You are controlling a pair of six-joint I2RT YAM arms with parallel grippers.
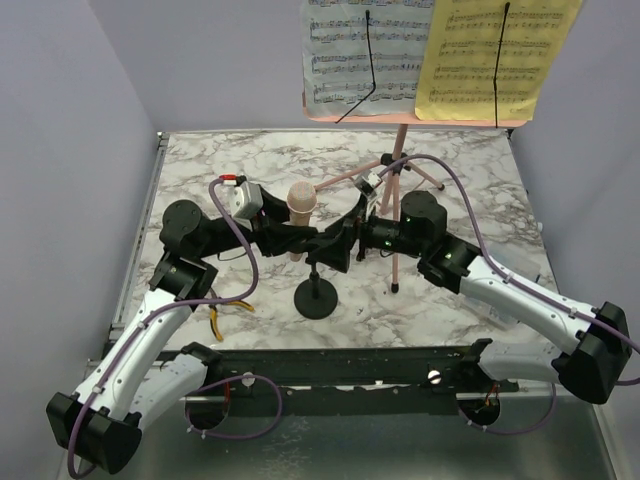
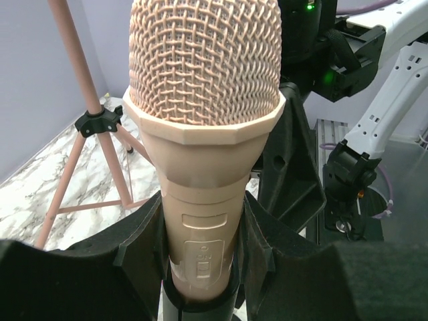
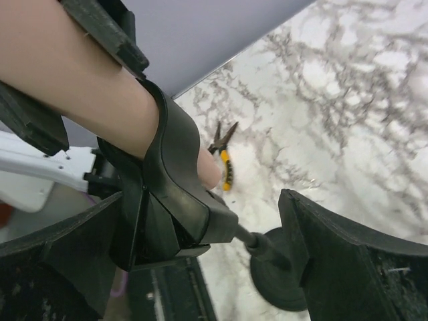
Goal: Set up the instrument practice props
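The left fingers [image 2: 137, 257] clamp the beige microphone [image 2: 200, 134] by its handle, its tail seated in the clip of the black mic stand [image 1: 317, 298], in the middle of the worktop [image 1: 200, 165] toward its near edge. The right fingers [image 3: 334, 261] gape wide around that clip, gripping nothing. I'd press the mic fully home, then open the left slowly. Both arms reach inward, wrists meeting over the stand.

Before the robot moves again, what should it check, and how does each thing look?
1. Left gripper shut on the beige toy microphone: ok.
2. Microphone seated in the mic stand clip: ok.
3. Right gripper open around the clip: ok.
4. Mic stand base flat on the table: ok.
5. Clip tight enough to hold alone: cannot tell.
6. Yellow-handled pliers apart from the base: ok.
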